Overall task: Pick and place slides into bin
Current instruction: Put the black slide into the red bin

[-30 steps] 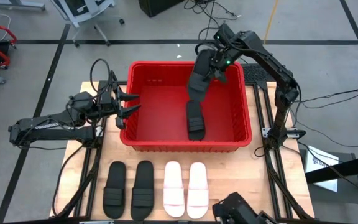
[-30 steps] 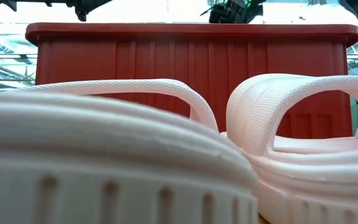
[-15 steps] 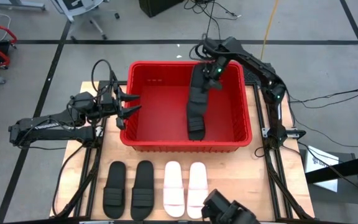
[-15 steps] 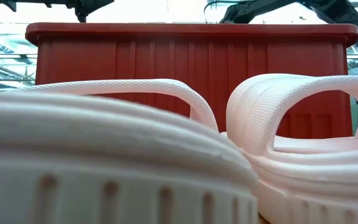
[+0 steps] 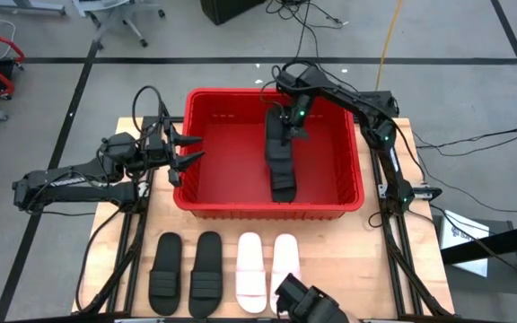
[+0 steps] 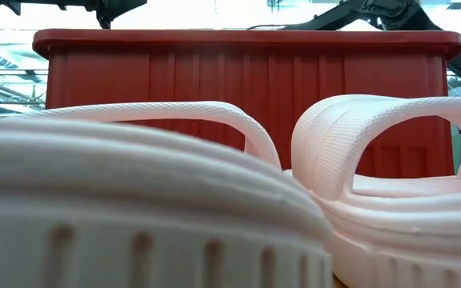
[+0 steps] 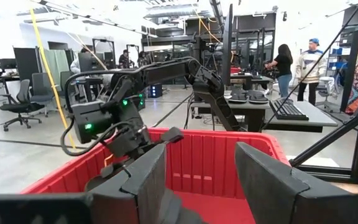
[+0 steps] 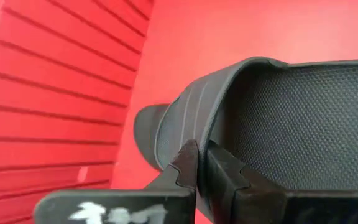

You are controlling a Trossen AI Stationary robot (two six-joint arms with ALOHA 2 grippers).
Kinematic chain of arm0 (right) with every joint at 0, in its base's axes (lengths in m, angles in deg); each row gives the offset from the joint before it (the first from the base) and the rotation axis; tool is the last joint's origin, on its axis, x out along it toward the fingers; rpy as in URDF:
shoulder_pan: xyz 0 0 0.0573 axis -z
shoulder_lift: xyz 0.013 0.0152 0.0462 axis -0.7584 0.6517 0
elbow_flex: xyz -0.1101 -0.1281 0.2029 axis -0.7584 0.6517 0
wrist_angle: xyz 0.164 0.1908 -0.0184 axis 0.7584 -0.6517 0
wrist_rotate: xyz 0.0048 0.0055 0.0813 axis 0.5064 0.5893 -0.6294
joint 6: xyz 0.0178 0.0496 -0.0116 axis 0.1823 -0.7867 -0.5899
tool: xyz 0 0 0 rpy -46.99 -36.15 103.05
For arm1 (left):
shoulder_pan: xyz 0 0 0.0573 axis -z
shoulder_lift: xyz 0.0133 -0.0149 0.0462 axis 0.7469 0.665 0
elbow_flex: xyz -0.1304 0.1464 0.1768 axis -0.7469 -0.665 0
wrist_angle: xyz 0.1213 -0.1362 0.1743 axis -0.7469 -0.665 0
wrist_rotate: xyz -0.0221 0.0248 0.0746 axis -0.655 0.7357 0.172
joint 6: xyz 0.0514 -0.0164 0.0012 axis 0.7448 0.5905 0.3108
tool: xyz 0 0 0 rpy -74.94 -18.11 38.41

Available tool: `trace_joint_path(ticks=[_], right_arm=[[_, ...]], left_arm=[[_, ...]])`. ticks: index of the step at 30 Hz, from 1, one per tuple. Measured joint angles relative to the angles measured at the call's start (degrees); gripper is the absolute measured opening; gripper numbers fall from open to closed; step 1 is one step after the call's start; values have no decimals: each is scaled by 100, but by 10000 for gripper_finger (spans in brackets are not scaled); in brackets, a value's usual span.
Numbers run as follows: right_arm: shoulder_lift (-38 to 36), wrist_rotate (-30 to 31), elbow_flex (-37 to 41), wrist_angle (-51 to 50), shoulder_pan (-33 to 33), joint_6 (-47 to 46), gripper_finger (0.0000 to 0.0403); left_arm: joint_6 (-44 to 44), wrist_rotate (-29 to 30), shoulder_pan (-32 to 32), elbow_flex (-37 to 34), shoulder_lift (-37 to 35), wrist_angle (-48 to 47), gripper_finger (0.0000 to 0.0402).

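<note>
The right tool [image 5: 287, 126] grips a black slide [image 5: 281, 161] by its strap inside the red bin [image 5: 267, 211]. The left tool [image 5: 187, 148] hangs released over the bin's left rim. Four slides [image 5: 224, 271] lie on the counter [image 5: 366, 269].

My bin [image 5: 240, 193] is solid red, with moulded vertical ribbing along its outer wall [image 6: 246, 72] and vertical ribs on the inner wall. Inside it, my two black slides [image 5: 281, 161] lie in a line, and the one under my dark right gripper [image 8: 197, 163] has a finely dotted grey-black footbed [image 8: 309, 124] and a strap with parallel ridges. On the pale wood table [image 5: 330, 247] in front, a black pair [image 5: 185, 274] sits beside a pale pink-white pair [image 5: 267, 269], their straps finely ribbed.
</note>
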Motion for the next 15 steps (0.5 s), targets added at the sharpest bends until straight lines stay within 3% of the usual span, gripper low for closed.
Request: trace_joint_path(ticks=[15], right_arm=[[7,102,436,606,24,-243,6]], left_arm=[[-13,3,-2,0,0,-131,198]])
